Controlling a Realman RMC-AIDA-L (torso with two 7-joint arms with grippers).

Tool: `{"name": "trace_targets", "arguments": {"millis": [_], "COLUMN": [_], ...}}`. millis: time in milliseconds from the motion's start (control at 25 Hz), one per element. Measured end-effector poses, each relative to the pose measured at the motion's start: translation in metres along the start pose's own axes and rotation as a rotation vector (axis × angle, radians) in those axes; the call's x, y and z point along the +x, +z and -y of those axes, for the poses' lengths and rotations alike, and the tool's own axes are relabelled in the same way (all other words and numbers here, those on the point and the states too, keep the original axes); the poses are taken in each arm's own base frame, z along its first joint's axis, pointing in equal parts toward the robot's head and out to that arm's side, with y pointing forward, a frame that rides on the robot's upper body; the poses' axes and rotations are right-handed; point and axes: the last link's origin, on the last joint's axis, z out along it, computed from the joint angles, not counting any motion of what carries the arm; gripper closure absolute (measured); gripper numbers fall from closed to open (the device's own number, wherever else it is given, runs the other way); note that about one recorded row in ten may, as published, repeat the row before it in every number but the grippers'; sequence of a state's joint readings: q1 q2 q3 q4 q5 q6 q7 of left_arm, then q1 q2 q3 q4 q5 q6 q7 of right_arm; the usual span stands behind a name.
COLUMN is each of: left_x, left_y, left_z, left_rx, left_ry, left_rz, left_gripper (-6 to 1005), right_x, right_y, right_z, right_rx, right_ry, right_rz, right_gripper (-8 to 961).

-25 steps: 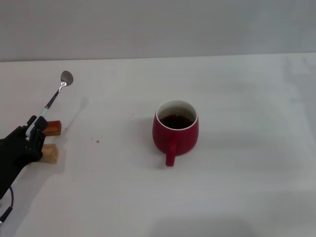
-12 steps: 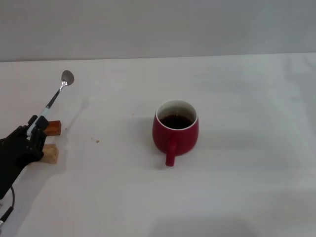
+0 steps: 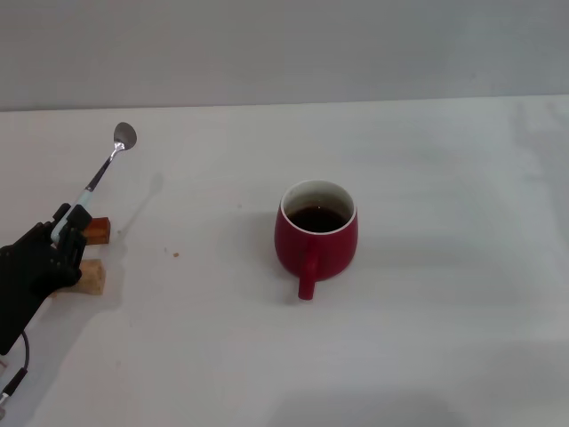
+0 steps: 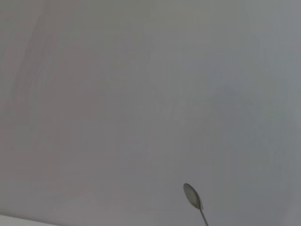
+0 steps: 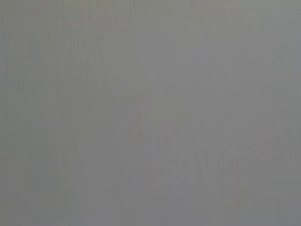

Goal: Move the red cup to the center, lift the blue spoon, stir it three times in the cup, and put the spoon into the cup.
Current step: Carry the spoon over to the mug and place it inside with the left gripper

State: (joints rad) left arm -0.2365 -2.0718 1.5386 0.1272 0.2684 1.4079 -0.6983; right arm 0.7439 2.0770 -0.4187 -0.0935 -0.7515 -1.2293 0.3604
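Note:
The red cup [image 3: 316, 238] stands near the middle of the white table, handle toward me, with dark liquid inside. My left gripper [image 3: 60, 238] is at the left edge of the head view, shut on the pale-blue handle of the blue spoon [image 3: 102, 173]. The spoon is held off the table, tilted up and away, its silver bowl at the far end. The spoon's bowl also shows in the left wrist view [image 4: 193, 196] against a blank grey background. The spoon is well to the left of the cup. My right gripper is out of view.
Two small wooden blocks lie under my left gripper: a reddish-brown one [image 3: 97, 229] and a tan one [image 3: 89, 277]. A small crumb [image 3: 176, 254] lies between the blocks and the cup. The right wrist view shows only plain grey.
My left gripper has shifted the spoon slightly, and its bowl has moved a little up and to the right. The cup has not moved.

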Motion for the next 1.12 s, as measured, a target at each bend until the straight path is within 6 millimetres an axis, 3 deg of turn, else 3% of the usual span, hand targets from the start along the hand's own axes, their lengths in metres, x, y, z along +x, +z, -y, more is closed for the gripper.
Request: {"name": "trace_targets", "arguments": {"millis": [1000,1120], "left_x": [-0.0009,0.001], "left_y": [-0.0035,0.0031], "left_z": [0.0007,-0.0015], "left_rx": [-0.003,-0.029], "left_ry": [-0.034,-0.039], "left_rz": [0.01,0.012], "left_gripper": [854,854], "right_x": [0.0018,0.0035], "right_y": [-0.0009,-0.0059], "right_z": [-0.0006,0.0035], "right_rx": [-0.002,0.008], "right_ry": [0.001,-0.002], "right_rz": [-0.009,-0.016], "right_gripper": [446,445]}}
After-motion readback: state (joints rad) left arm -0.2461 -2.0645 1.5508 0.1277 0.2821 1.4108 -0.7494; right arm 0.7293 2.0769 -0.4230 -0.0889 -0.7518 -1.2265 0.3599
